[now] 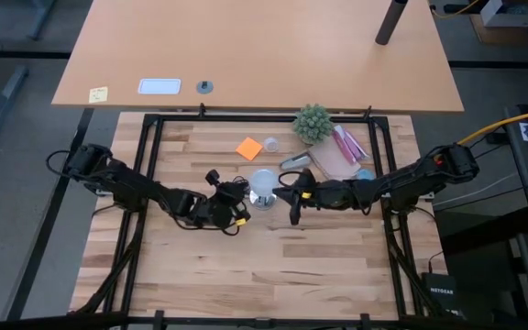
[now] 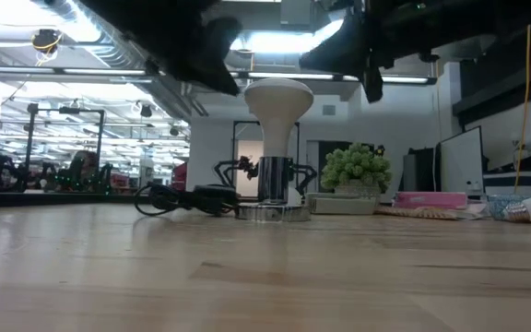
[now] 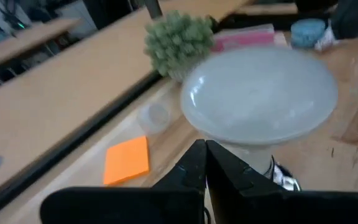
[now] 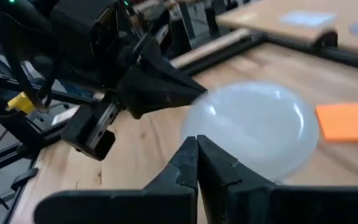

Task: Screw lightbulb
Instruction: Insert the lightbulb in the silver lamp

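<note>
You are looking at a wooden table (image 1: 273, 266) with two dark arms meeting in the middle. On the left side, your left gripper (image 1: 243, 196) is sitting just beside the lightbulb (image 1: 263, 182), and its two fingers are pressed together with nothing between them. In the left wrist view the closed fingertips are pointing right at the bulb's neck, under its wide round head. In the middle, the lightbulb is standing straight up in the shiny silver base (image 2: 273, 211), and a black cord (image 2: 178, 201) is trailing away from that base across the table. From the low view the bulb is looking upright and not tipping, so I think it is already sitting in its socket. I cannot tell if it is turned all the way in, because the threads are hidden. On the right side, your right gripper (image 1: 282, 193) is waiting just beside the bulb too, and its fingers are also squeezed together and holding nothing. Neither gripper is grabbing the bulb right now. So the putting-in part is looking done, and what may be left is checking that the bulb is tight. Farther back you are seeing an orange sticky note (image 1: 249, 147), a little green plant (image 1: 313, 122) and a pink box (image 1: 348, 145).
</note>
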### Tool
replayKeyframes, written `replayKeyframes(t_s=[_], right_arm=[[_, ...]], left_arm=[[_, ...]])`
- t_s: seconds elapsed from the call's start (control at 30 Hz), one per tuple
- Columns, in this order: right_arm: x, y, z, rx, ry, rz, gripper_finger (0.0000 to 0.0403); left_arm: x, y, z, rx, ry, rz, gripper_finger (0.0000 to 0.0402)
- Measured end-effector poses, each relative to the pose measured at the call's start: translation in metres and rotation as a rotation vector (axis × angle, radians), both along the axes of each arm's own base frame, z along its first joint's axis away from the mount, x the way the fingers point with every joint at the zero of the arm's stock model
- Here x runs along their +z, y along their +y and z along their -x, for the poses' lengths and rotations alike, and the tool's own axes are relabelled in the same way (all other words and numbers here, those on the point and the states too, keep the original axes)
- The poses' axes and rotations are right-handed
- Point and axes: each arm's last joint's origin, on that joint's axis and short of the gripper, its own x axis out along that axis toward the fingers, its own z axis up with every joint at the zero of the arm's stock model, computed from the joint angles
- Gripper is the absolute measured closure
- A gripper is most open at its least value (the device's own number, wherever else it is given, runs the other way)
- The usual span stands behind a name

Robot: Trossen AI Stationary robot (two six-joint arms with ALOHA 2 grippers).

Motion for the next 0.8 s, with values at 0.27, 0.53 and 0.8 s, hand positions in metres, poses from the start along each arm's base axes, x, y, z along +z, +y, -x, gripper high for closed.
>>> replayKeyframes(t_s=[0.27,0.53,0.8], right_arm=[[0.005,-0.005,0.000,-0.122,-0.030,0.101,0.0397],[-0.002,-0.008,0.003,-0.243,0.042,0.130,0.0397],[0.002,-0.007,0.002,-0.231,-0.015,0.071,0.0397]], left_arm=[[0.009,-0.021,0.010,-0.059,-0.027,-0.001,0.0400],[0.009,-0.026,0.011,-0.100,-0.051,0.060,0.0400],[0.008,-0.029,0.011,-0.119,-0.056,0.084,0.0400]])
